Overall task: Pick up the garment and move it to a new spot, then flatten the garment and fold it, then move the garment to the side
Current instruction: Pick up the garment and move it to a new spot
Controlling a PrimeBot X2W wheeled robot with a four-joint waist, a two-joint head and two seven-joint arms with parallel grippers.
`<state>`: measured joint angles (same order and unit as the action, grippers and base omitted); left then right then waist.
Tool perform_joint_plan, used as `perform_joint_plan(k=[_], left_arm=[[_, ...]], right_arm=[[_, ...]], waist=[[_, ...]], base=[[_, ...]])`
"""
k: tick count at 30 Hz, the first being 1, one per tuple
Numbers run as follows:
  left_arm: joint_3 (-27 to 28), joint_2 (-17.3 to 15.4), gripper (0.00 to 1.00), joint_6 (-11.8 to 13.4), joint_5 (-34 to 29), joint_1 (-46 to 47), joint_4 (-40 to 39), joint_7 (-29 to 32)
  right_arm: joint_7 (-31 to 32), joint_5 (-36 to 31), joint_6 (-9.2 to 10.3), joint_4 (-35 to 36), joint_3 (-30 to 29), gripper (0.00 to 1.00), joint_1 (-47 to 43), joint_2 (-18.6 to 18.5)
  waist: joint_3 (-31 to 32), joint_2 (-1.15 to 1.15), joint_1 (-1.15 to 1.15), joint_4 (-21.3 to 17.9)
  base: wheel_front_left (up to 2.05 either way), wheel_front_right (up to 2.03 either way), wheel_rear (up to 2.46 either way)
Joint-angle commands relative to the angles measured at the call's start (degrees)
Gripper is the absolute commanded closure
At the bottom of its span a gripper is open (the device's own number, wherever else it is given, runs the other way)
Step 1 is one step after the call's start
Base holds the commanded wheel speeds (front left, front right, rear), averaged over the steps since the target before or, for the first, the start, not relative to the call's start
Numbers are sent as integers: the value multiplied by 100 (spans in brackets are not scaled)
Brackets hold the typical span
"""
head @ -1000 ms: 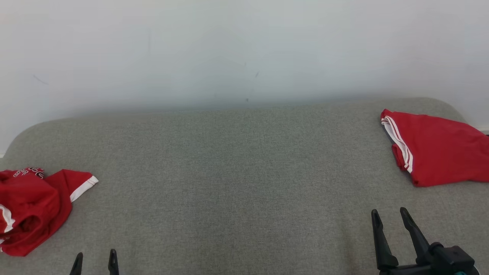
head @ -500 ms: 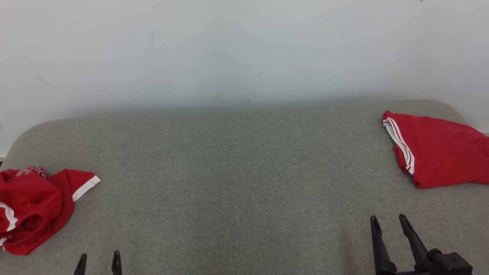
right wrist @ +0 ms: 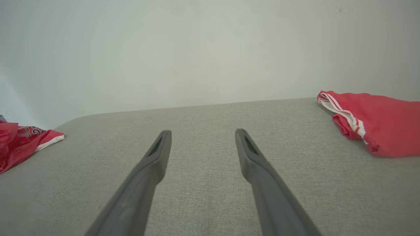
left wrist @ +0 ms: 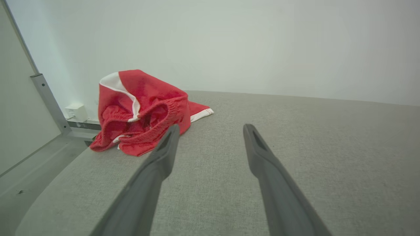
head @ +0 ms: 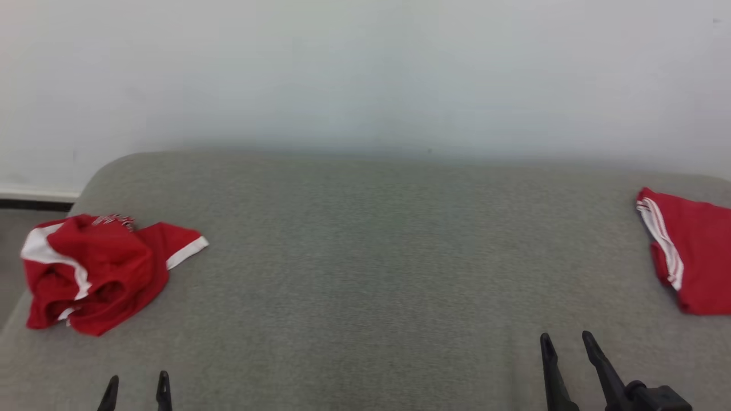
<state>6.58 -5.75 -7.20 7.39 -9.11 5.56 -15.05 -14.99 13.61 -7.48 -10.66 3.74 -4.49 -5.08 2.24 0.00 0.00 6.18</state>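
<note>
Crumpled red garment (head: 94,274) bears illegible white lettering (head: 114,220)

1. Grey fabric-covered worktop (head: 365,257), far corners rounded, reaching back to the wall.
2. Plain white wall (head: 365,68) behind it, dark skirting at its left foot.
3. Left wrist view: grey metal post (left wrist: 49,101), small white box (left wrist: 76,111) near its base, grey floor (left wrist: 23,177) alongside.

From the head we look forward and down over the grey tabletop (head: 365,257) toward the wall (head: 365,74). Our wrist cameras sit low, near the fabric, sighting along the left claw (left wrist: 210,127) and right claw (right wrist: 202,131); all three share the crumpled red shorts (head: 91,274) at frame left.
</note>
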Motion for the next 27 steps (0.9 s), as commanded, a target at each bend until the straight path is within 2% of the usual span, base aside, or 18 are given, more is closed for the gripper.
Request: perform_joint_plan(k=[1,2,3,9,17,20,27], left_arm=[[22,-20,0,9,10,46,16,-17],[62,-51,0,24,27,32,36,-17],[62,-51,0,24,27,32,36,-17],[200,-176,0,60,75,-25,65,-17],[281,-276,0,105,114,-78,24,-17],[322,-298,0,115,129,-124,-3,-17],[421,-279,0,196,197,-248,-125,-17]], right_arm=[[-25,23,1,-15,-5,0,-8,18],[-25,38,1,-42,35,0,13,44],[-25,38,1,-42,35,0,13,44],[-24,64,1,-99,136,0,67,102],[-25,101,1,-169,215,0,73,151],[-25,102,1,-194,264,0,91,164],[-25,109,1,-251,368,0,193,171]], waist=[[-11,0,0,498],[-10,0,0,747],[-10,0,0,747],[-3,0,0,1404],[-13,0,0,2060],[-2,0,0,2215],[-22,0,0,2258]], base=[[0,0,0],[0,0,0],[0,0,0],[0,0,0],[0,0,0],[0,0,0],[0,0,0]])
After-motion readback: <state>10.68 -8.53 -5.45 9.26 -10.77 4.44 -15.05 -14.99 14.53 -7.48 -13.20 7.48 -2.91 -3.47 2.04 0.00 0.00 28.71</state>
